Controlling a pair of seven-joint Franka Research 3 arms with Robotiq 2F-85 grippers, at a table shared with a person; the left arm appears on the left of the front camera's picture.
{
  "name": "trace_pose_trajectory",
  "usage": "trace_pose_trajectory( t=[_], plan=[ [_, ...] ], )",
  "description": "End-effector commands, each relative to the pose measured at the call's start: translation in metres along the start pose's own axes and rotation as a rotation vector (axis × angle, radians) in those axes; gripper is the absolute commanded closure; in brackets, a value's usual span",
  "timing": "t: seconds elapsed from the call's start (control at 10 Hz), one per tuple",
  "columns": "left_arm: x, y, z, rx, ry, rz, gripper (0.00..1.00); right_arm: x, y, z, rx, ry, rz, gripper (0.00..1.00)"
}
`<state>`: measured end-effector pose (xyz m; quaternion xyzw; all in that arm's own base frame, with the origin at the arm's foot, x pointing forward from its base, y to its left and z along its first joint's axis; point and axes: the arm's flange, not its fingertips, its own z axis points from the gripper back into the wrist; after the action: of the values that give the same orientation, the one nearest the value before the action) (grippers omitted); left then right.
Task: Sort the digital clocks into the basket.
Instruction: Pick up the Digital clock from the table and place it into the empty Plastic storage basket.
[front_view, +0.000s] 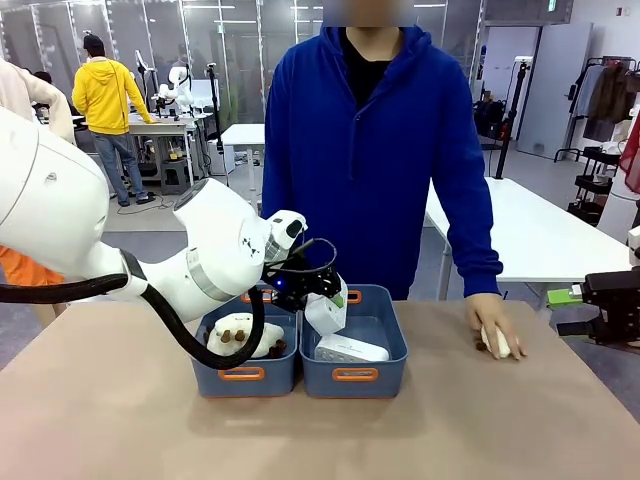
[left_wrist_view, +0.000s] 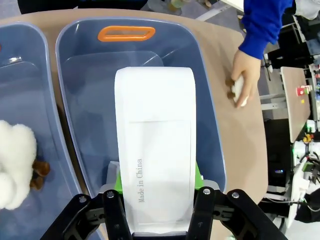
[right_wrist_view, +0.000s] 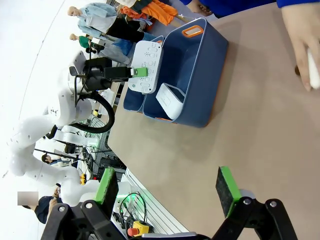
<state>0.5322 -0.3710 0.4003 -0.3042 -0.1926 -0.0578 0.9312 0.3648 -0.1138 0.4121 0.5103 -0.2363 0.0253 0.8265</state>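
The left gripper (front_view: 322, 290) pinches a white rounded plastic digital clock (left_wrist_view: 155, 150) over the slate-blue plastic basket (front_view: 392, 345), apparently to drop it beside the clock (front_view: 350, 349) inside, while the right gripper (right_wrist_view: 167, 190) gapes empty.

Bright, even overhead light fills the room; soft, faint shadows lie under the baskets (front_view: 355, 375) on the surface (front_view: 320, 430). The white clock (left_wrist_view: 155, 145) looks nearly washed out in the left wrist view. Both wrist views bend strongly at their edges; backgrounds are slightly soft
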Motion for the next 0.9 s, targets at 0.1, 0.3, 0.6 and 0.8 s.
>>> trace_pose_trajectory(
  t=[0.1, 0.3, 0.6, 0.8],
  plan=[
    [0.001, 0.004, 0.008, -0.024, 0.002, 0.033, 0.24, 0.000, -0.001, 0.002, -0.003, 0.012, 0.002, 0.00],
    [0.002, 0.007, 0.016, -0.044, -0.016, 0.052, 0.09, 0.000, -0.001, 0.002, -0.003, 0.012, 0.002, 0.00],
    [-0.004, 0.016, 0.048, -0.106, -0.028, 0.116, 0.00, 0.000, -0.001, 0.002, -0.003, 0.012, 0.002, 0.00],
    [-0.023, 0.045, 0.127, -0.203, -0.073, 0.259, 0.00, 0.000, -0.001, 0.002, -0.003, 0.012, 0.002, 0.00]
  ],
)
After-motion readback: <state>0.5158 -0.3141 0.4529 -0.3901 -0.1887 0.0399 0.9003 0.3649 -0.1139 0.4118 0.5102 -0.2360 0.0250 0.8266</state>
